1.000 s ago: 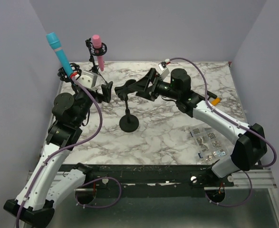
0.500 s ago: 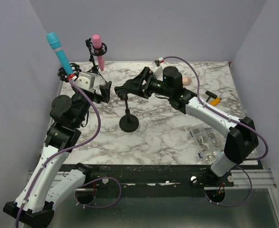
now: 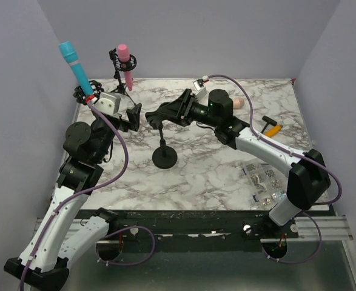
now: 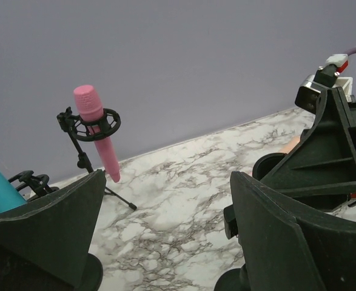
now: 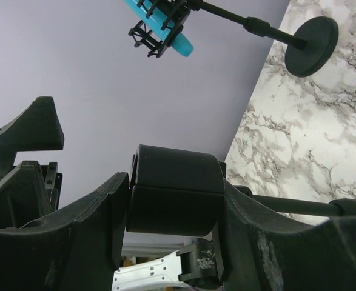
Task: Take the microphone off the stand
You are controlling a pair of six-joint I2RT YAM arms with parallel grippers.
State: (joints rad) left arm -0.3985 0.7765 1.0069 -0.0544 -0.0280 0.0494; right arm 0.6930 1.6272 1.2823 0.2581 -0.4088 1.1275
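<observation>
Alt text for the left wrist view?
A pink mic sits tilted in a ring mount on a tripod stand by the purple wall, on a marble table. The open left hand frames the foreground; the right arm is at right.

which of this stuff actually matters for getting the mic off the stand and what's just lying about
In the job: black round-base stand; black cylinder at its top, likely the microphone; right gripper closed on it.
Lying about: pink microphone and teal microphone in their own stands; peach object; orange-handled tool; bag of small parts.
</observation>
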